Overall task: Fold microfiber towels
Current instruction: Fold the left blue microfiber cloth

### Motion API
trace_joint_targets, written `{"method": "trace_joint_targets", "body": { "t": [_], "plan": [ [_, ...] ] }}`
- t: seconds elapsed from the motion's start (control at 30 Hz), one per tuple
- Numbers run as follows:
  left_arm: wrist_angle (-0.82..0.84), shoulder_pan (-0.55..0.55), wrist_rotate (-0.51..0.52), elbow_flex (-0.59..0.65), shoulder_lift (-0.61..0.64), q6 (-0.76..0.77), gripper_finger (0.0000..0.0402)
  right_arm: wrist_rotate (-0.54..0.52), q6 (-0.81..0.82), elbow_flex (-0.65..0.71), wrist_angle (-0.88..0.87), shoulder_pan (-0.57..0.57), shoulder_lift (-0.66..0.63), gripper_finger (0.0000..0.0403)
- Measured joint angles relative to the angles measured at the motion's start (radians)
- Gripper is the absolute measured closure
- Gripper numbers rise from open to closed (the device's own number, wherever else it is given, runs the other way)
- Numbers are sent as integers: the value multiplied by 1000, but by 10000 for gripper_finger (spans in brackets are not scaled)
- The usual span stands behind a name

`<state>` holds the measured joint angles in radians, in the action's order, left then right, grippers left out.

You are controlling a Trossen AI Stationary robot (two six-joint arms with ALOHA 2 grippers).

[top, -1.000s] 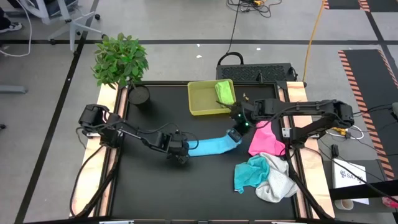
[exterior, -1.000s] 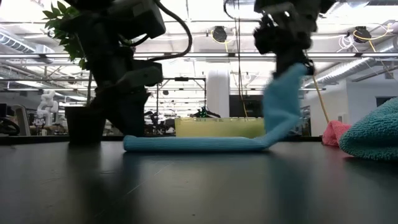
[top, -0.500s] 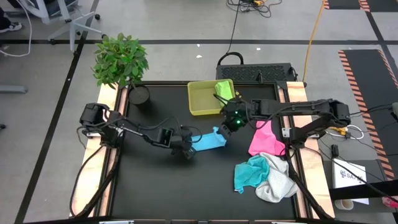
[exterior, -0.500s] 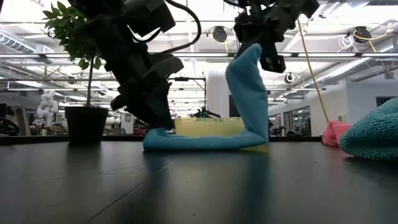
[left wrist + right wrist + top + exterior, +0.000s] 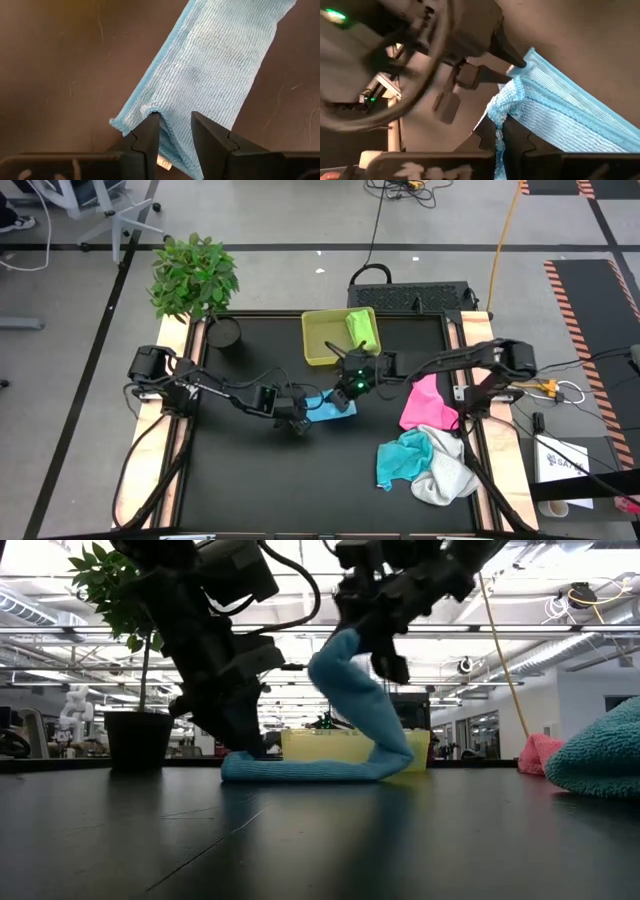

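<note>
A light blue towel (image 5: 326, 409) lies mid-table as a narrow strip, its left end on the black table (image 5: 250, 480) and its right end raised and curled back over it (image 5: 345, 670). My left gripper (image 5: 298, 420) is partly open at the left end. My right gripper (image 5: 347, 387) is shut on the raised end, above the strip. A lime green towel (image 5: 362, 328) lies in the yellow-green tray (image 5: 320, 340). A pink towel (image 5: 430, 402) lies at the right, with the teal towel (image 5: 400, 460) and the white towel (image 5: 447, 477) heaped together nearer the front. My left gripper has its two fingers apart at the strip's left end (image 5: 172, 120), close to a corner. The fingers slant down from the table's left. That end stays on the table (image 5: 240, 762). My right gripper pinches the strip's other end at its edge (image 5: 512, 95) between its shut fingers (image 5: 492, 137). It comes slanting down from the table's right. This end is lifted clear, and the cloth hangs from it in a slack curve to the part on the table (image 5: 385, 755).
A potted plant (image 5: 195, 280) stands at the far left corner. The tray sits at the far middle, just behind the two grippers. Bare black table spreads along the near left side.
My right gripper has gone toward the table's left and a little down, tipping lower, carrying the strip's right end toward my left gripper. The raised end has come over the strip and shortened the part on the table. The left end has stayed down.
</note>
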<state>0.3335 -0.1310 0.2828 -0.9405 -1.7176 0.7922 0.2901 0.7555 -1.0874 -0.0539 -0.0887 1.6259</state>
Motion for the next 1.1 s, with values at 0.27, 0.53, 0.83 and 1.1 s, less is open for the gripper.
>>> {"method": "trace_joint_targets", "body": {
  "t": [0.27, 0.53, 0.83, 1.1],
  "plan": [
    [21, 0, -12, 0, 0, -1, 287, 1, 13, 1, 217, 7, 159, 403],
    [46, 0, -23, 0, 0, -2, 287, 3, 39, 1, 329, 7, 223, 403],
    [277, -27, 9, -82, 83, -26, 296, -2, 18, 0, 335, 6, 222, 403],
    [392, -45, -2, -110, 115, -16, 328, -6, 13, 2, 365, 6, 225, 403]
  ]
}}
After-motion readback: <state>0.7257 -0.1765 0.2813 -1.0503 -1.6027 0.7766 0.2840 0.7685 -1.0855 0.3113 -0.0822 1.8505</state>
